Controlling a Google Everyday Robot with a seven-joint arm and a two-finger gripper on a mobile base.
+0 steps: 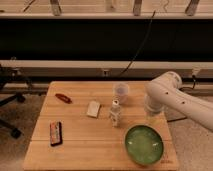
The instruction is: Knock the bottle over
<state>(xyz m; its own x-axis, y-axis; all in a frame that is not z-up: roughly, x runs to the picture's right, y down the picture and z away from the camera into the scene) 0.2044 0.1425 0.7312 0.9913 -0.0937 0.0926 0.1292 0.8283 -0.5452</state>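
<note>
Your small whitish translucent plastic bottle (115, 114) stands upright, long axis vertical, capped neck pointing up, just behind-left of the round green bowl (144, 144). The gripper (151, 113) hangs just behind that bowl, masked by the white arm (165, 90); you can't tell its opening.

You see a whitish-translucent bottle (115, 113) with a pale label, a green bowl (144, 144), a white block (93, 108), a clear cup (121, 93), a red piece (63, 98) and a dark, red-flecked bar (55, 133) on the pale wooden table (85, 150). The white arm's (172, 92) gripper (151, 112) hangs right of the bottle.
</note>
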